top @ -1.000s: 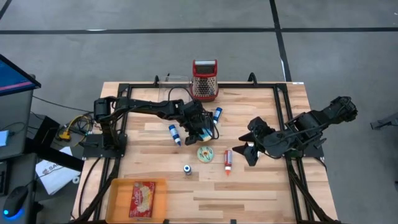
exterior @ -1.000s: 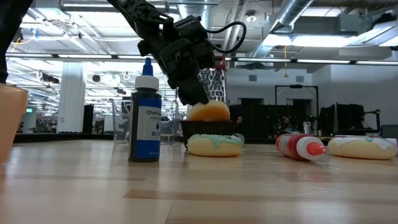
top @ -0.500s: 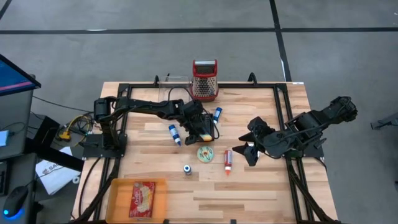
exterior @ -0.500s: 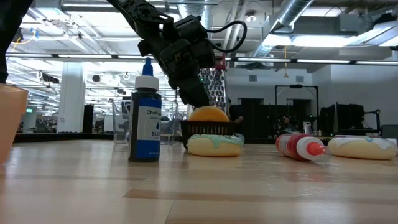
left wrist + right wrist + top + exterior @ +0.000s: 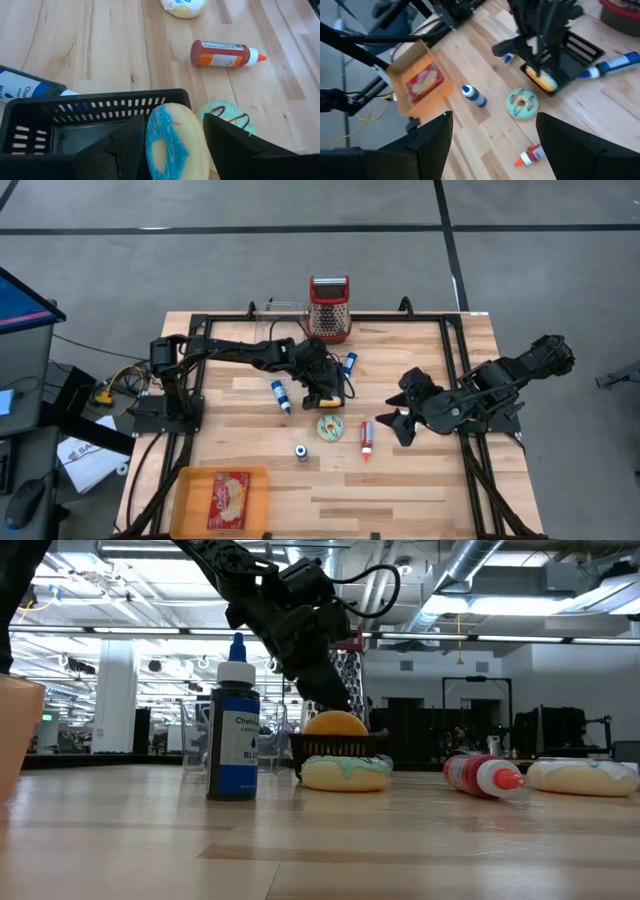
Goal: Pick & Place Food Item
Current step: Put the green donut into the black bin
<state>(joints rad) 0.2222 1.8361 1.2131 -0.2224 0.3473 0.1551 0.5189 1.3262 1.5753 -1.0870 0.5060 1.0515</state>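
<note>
A donut with blue icing point(image 5: 172, 142) stands on its edge inside a black slotted basket point(image 5: 75, 107), leaning on the basket's wall at one corner. My left gripper point(image 5: 175, 117) is open at the basket point(image 5: 322, 385), one finger close on either side of the donut, and slants down from the table's left. In the low view its fingertips point(image 5: 340, 700) end just above the donut point(image 5: 335, 724). My right gripper point(image 5: 397, 423) hangs open high over the table's right half, with nothing between its fingers.
A green-iced donut point(image 5: 330, 428) lies just in front of the basket, with a red bottle point(image 5: 367, 438) to its right. Blue bottles point(image 5: 281, 395) point(image 5: 349, 363) flank the basket, and a small one point(image 5: 301, 452) stands upright. A red grater point(image 5: 329, 308) is at the far edge and an orange tray point(image 5: 222, 498) at the near left.
The blue-iced donut has sunk a little lower into the basket and now sits still. My left gripper has tipped up slightly at the wrist, so its fingertips end higher against the donut than before. My right arm has kept still.
</note>
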